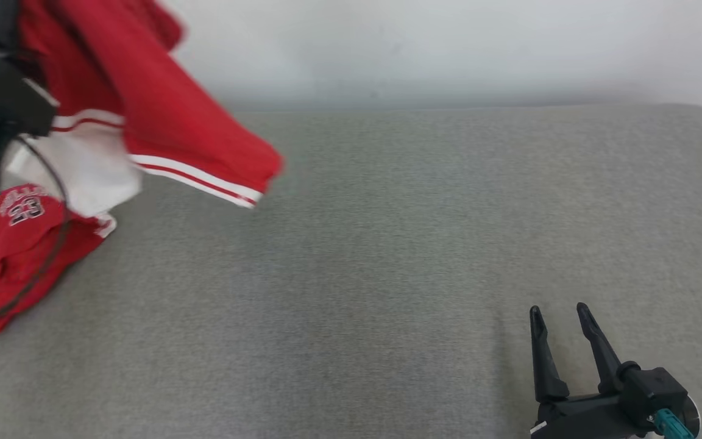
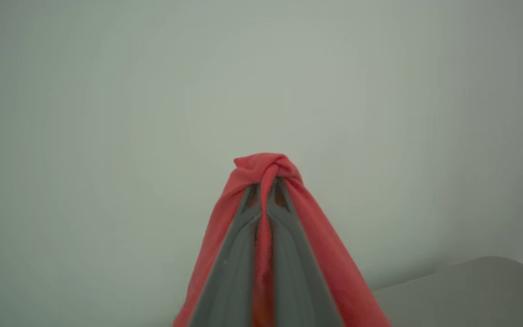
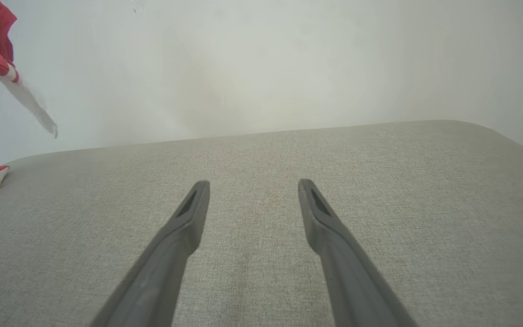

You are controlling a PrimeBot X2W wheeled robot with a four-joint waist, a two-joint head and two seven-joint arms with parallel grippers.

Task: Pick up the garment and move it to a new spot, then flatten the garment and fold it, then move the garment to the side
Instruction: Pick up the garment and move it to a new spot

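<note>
**Item 1.** Red knit sports garment with white striped hems. It hangs bunched at the far left of the head view, its lower folds clear of the bench and one hem flaring rightward (blurred, likely swinging).

**Item 2.** Left claw [image 2: 268, 181], two long dark fingers pinched together on a twist of the red cloth, which drapes down both sides of them.

**Item 3.** Right claw [image 1: 559, 308], fingers spread wide and holding nothing, low over the near right of the bench.

**Relation.** The garment lies well apart from the right claw, to its left. The left arm is the nearer and carries it. Its long axis runs roughly top to bottom from the pinch.

**Surface.** Grey woven-fabric bench [image 1: 387, 244] with a rounded far corner.

**Room.** Plain pale wall [image 1: 448, 49] directly behind.
</note>
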